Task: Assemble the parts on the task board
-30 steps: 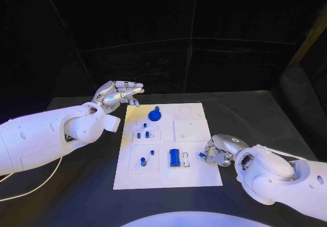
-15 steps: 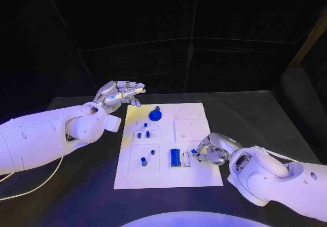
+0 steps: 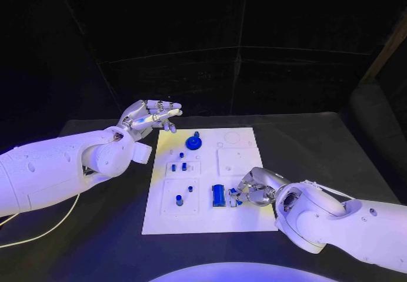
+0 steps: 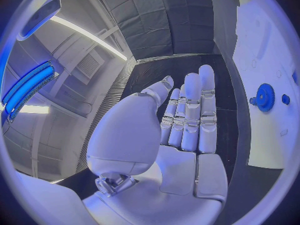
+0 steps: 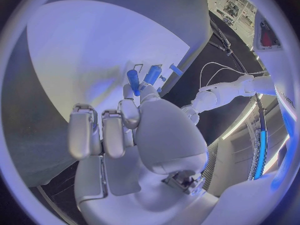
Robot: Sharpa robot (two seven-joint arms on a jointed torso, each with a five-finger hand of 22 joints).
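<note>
Pinching a small blue peg [image 5: 133, 80] between fingertips, our right hand [image 3: 254, 189] hangs low over the task board [image 3: 246, 218], near its right edge. Just beside it, toward the board's middle, lies the blue cylinder [image 3: 218, 194] in its slot, long axis running away from us. We judge the peg belongs around there, a short reach inward. Our left hand [image 3: 151, 115] hovers off the board's far left corner, fingers together and holding nothing, near the blue gear [image 3: 194, 142], well apart from the action.

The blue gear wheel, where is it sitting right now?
In the head view the blue gear wheel stands near the far left end of the white board, just beyond the left hand.
</note>
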